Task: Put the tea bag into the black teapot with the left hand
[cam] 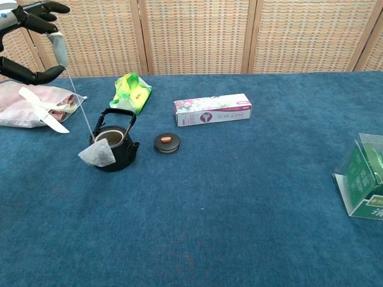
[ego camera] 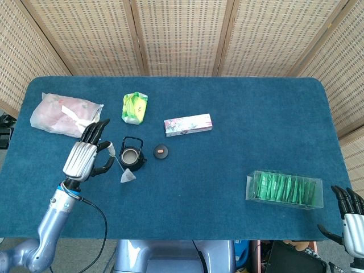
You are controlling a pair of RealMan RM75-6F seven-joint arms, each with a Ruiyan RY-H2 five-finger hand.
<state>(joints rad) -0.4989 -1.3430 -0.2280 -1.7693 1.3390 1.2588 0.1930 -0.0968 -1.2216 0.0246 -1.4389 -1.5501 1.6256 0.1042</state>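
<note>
My left hand point(ego camera: 84, 157) point(cam: 27, 36) is raised above the table and pinches the paper tag of the tea bag's string between thumb and finger. The grey pyramid tea bag point(ego camera: 127, 177) point(cam: 98, 155) dangles on the string, in the air just in front-left of the black teapot point(ego camera: 132, 156) point(cam: 115, 147). The teapot stands open, handle upright, and its lid point(ego camera: 161, 151) point(cam: 167, 143) lies on the cloth to its right. At the lower right corner of the head view my right hand point(ego camera: 350, 219) shows with fingers apart, holding nothing.
A pink-white bag point(ego camera: 63, 114) lies far left, a green-yellow packet point(ego camera: 135, 107) behind the teapot, a flowered box point(ego camera: 187, 124) right of it. A clear box of green sachets point(ego camera: 284, 189) sits near the right front edge.
</note>
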